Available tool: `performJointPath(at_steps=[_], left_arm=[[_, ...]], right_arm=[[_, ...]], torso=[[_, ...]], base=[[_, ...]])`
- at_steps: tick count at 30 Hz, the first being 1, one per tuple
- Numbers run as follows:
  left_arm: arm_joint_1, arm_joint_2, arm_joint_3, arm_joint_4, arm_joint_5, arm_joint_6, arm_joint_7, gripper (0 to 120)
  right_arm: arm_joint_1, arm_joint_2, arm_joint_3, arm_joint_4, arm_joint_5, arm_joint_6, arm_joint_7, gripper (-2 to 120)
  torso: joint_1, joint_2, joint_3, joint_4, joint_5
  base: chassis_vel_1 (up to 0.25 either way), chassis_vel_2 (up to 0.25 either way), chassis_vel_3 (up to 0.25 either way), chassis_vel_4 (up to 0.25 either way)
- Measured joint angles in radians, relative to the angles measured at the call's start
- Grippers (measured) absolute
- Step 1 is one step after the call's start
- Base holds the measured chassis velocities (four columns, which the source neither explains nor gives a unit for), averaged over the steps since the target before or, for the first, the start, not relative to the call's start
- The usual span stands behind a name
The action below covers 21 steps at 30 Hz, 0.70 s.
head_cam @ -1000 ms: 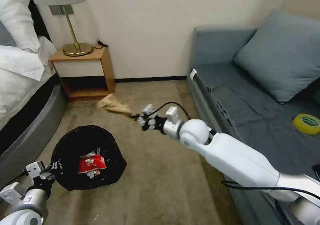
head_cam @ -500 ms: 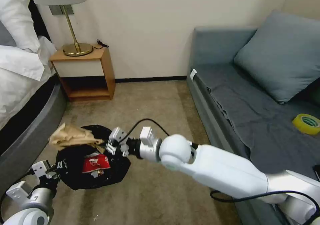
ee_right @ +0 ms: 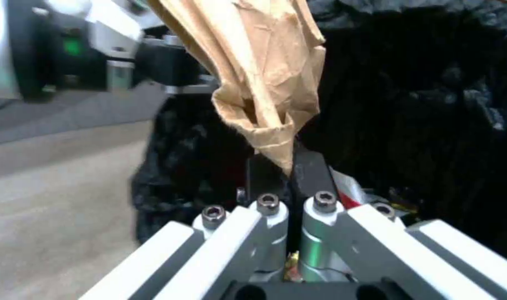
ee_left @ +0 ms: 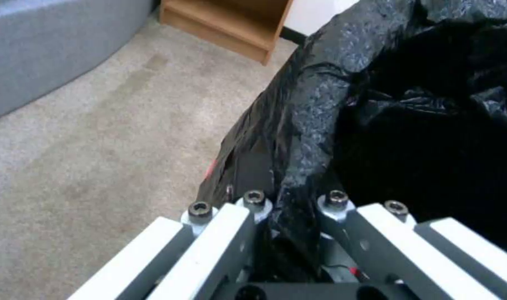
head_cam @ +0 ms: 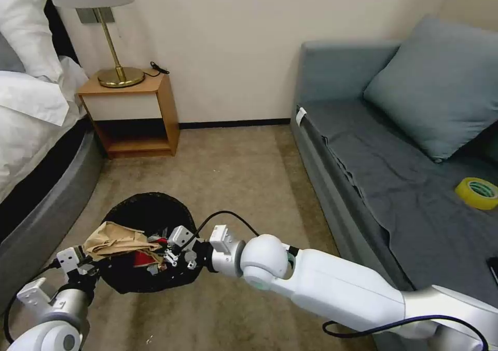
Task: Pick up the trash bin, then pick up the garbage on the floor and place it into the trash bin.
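over the trash bin point(head_cam: 148, 211), right fingers point(ee_right: 306, 171) clenched on tan crumpled paper point(head_cam: 115, 239) — left fingers point(ee_left: 239, 216) pinching its rim

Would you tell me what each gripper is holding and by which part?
The right gripper pinches the tan crumpled paper by its narrow end; the left gripper clamps the black-bag-lined rim of the trash bin.

A bedroom, likely a hotel room: a bed point(head_cam: 36, 133) with white pillows and sheets stands at the left, a wooden nightstand point(head_cam: 132, 112) with a brass lamp point(head_cam: 111, 39) against the far wall, a grey-blue sofa point(head_cam: 394, 153) with a cushion point(head_cam: 441, 81) at the right, and beige carpet point(head_cam: 244, 185) on the floor.
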Motion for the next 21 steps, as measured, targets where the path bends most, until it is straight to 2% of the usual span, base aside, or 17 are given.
performJointPath(at_steps=[3, 5, 6, 10, 13, 14, 16, 17, 19, 20, 21], left_arm=[[0.001, 0.0, 0.005, -0.001, -0.003, 0.004, -0.002, 4], [0.001, 0.001, 0.008, -0.001, -0.005, 0.005, -0.003, 4], [0.0, 0.002, 0.011, -0.001, -0.007, 0.007, -0.005, 4], [-0.002, 0.002, 0.013, -0.002, -0.009, 0.009, -0.005, 4], [-0.005, 0.001, 0.016, -0.003, -0.015, 0.013, -0.007, 4], [-0.005, 0.001, 0.016, -0.003, -0.015, 0.013, -0.007, 4], [-0.005, 0.001, 0.016, -0.003, -0.019, 0.016, -0.008, 4], [-0.005, 0.001, 0.016, -0.003, -0.019, 0.016, -0.008, 4], [-0.004, 0.0, 0.015, -0.003, -0.021, 0.017, -0.009, 4], [-0.004, 0.0, 0.015, -0.003, -0.021, 0.017, -0.009, 4], [-0.003, 0.0, 0.014, -0.003, -0.022, 0.018, -0.009, 4]], right_arm=[[0.0, 0.0, -0.003, -0.004, -0.003, 0.0, 0.018, 0], [-0.001, -0.002, -0.005, -0.004, -0.004, -0.001, 0.029, 5], [-0.003, -0.01, -0.007, -0.004, -0.006, -0.002, 0.039, 13], [-0.008, -0.016, -0.006, -0.006, -0.009, -0.002, 0.045, 20], [-0.016, -0.031, 0.006, -0.002, -0.009, -0.013, 0.065, 39], [-0.016, -0.031, 0.006, -0.002, -0.009, -0.013, 0.065, 39], [-0.017, -0.042, 0.017, 0.008, -0.003, -0.02, 0.079, 48], [-0.017, -0.042, 0.017, 0.008, -0.003, -0.02, 0.079, 48], [-0.018, -0.053, 0.025, 0.015, -0.002, -0.022, 0.086, 57], [-0.018, -0.053, 0.025, 0.015, -0.002, -0.022, 0.086, 57], [-0.019, -0.058, 0.033, 0.022, -0.002, -0.023, 0.096, 65]], torso=[[0.0, 0.0, 0.0, 0.0, 0.0], [0.0, 0.0, 0.0, 0.0, 0.0], [0.0, 0.0, 0.0, 0.0, 0.0], [0.0, 0.0, 0.0, 0.0, 0.0], [0.0, 0.0, 0.0, -0.0001, 0.0], [0.0, 0.0, 0.0, -0.0001, 0.0], [0.0, 0.0, 0.0, 0.0, 0.0], [0.0, 0.0, 0.0, 0.0, 0.0], [0.0, 0.0, 0.0, -0.0001, 0.0], [0.0, 0.0, 0.0, -0.0001, 0.0], [0.0, 0.0, 0.0, -0.0001, 0.0]], base=[[0.0, 0.0, 0.0, 0.0], [0.0, 0.0, 0.0, 0.0], [0.0, 0.0, 0.0, 0.0], [0.0, 0.0, 0.0, 0.0], [0.0, 0.0, 0.0, 0.0], [0.0, 0.0, 0.0, 0.0], [0.0, 0.0, 0.0, 0.0], [0.0, 0.0, 0.0, 0.0], [0.0, 0.0, 0.0, 0.0], [0.0, 0.0, 0.0, 0.0], [0.0, 0.0, 0.0, 0.0]])
